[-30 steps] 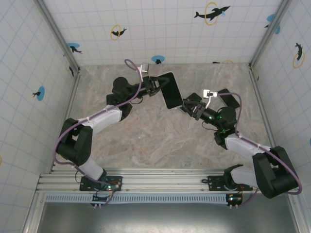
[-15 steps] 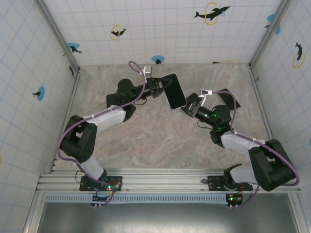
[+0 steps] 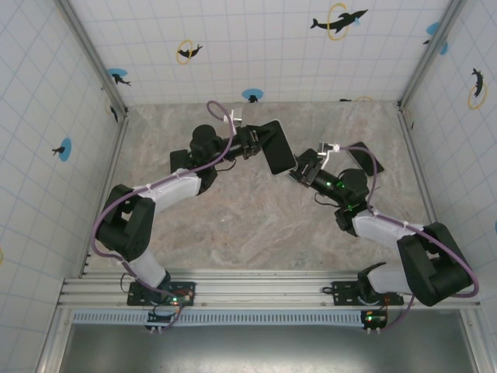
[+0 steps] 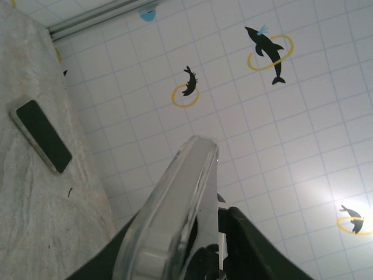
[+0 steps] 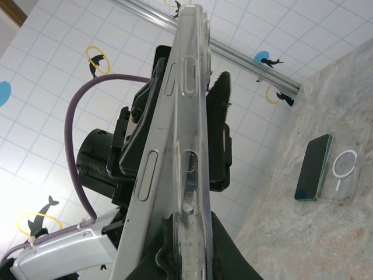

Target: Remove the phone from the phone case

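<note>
The case (image 5: 185, 99) is held up in the air above the far middle of the bench (image 3: 248, 225), between the two arms. The phone (image 3: 277, 147) is judged to be inside it still, because a dark face within a pale rim is seen from above. The case is kept off the bench and held roughly flat so that it can be reached from opposite sides. One arm is needed to hold the clear shell, the other to press or peel the phone out.

The left pincer (image 3: 258, 141) is placed at the left long side, with its black fingers (image 5: 219, 137) standing on both faces of the case. Whether they press on it or are loosened cannot be told. The right pincer (image 3: 300, 167) is closed on the near right end of the case, and in the right wrist view the clear edge is seen running down between its tips. A second phone (image 3: 365, 158) is left flat on the bench at the far right, well apart, and is not touched.

Compared with one second ago, the case has been carried a little to the right by the left arm. The right pincer, which was then just beside the corner and not yet closed, has been brought onto it and shut. The second phone has not been moved.
</note>
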